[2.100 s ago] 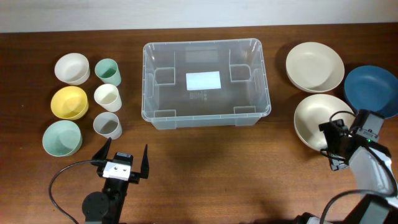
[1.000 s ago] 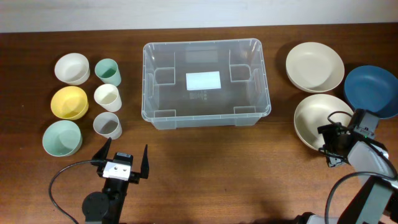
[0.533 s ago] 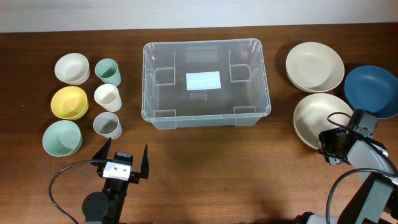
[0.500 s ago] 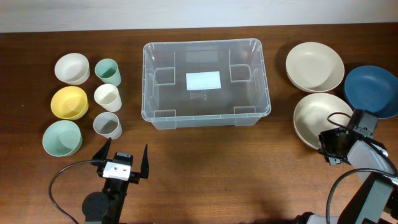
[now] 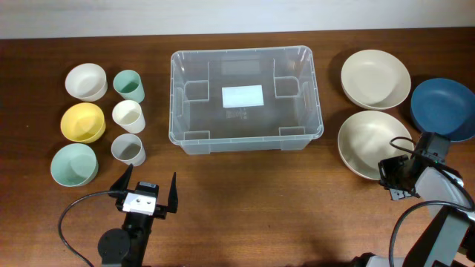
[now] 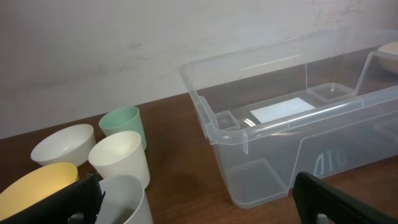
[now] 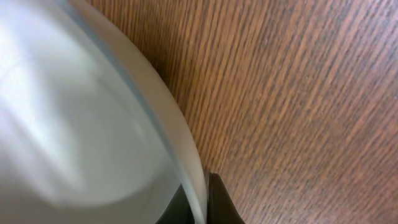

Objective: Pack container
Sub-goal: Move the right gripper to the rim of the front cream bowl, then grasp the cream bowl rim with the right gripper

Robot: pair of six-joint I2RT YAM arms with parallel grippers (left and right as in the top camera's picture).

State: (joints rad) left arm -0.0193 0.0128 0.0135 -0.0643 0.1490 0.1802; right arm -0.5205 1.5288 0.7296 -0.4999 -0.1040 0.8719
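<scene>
The clear plastic container (image 5: pixel 245 141) stands empty at the table's middle, a white label on its base; the left wrist view shows its near corner (image 6: pixel 242 134). A cream bowl (image 5: pixel 367 144) lies right of it. My right gripper (image 5: pixel 391 176) is shut on that bowl's near right rim; in the right wrist view the rim (image 7: pixel 180 137) runs down between the dark fingers (image 7: pixel 217 202). My left gripper (image 5: pixel 146 189) hangs open and empty near the front left, short of the cups, its fingers at the bottom corners of the left wrist view (image 6: pixel 199 205).
A second cream bowl (image 5: pixel 375 79) and a blue bowl (image 5: pixel 444 107) lie at the far right. On the left are white (image 5: pixel 85 81), yellow (image 5: pixel 82 122) and green (image 5: pixel 73 164) bowls, plus green (image 5: pixel 128 85), cream (image 5: pixel 128 116) and grey (image 5: pixel 128 150) cups.
My right gripper has shut on the cream bowl's rim, and the bowl has shifted a little to the left. The left arm has not moved.
</scene>
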